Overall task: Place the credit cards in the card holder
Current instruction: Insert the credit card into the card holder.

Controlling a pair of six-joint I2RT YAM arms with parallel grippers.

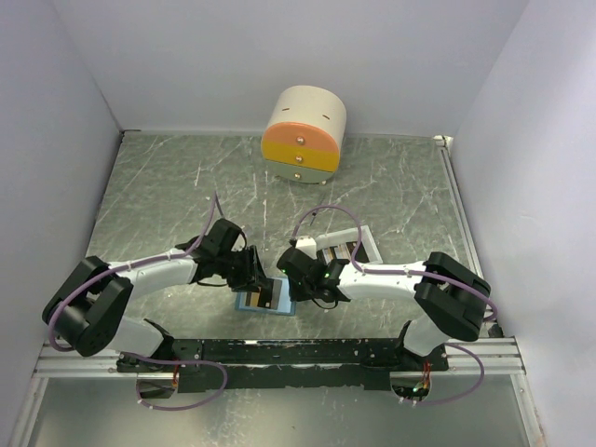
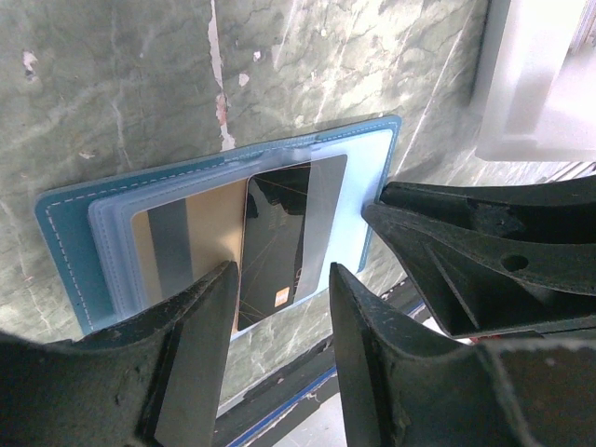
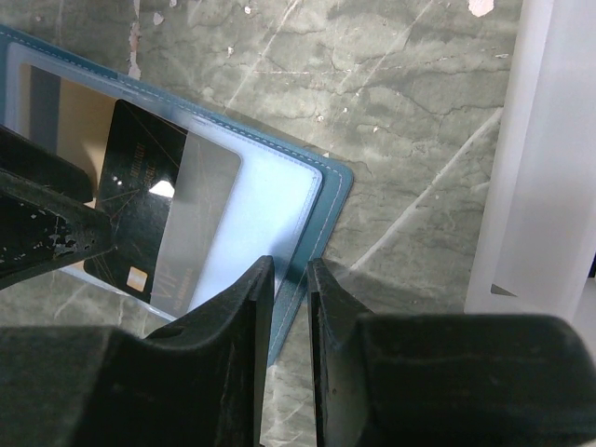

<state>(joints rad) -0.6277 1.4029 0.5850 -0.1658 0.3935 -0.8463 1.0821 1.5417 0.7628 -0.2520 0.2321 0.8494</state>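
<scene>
Card holder is seen lying open and flat on the table, at the near edge between the two arms. The white tray is found just beside its right end, not touching. The round drawer box is set well apart at the far side.

Two cards are seen in the holder's clear inner sleeve, side by side: tan card on the left, dark card on the right. The dark card's far end is tucked under the sleeve. Its near end is left sticking out toward the holder's near edge.

Left fingers are held spread apart over the holder's far half. The near end of the dark card is seen through the gap between them, with the gap about as wide as the card. The near end of the tan card is hidden from view by one finger. Contact with either card cannot be confirmed from the views. Nothing is seen lifted.

Right fingers are closed down to a narrow slit at the holder's right end. The holder's blue stitched edge is seen running into that slit, so the holder is taken as pinched there. Neither card is touched by the right fingers.
</scene>
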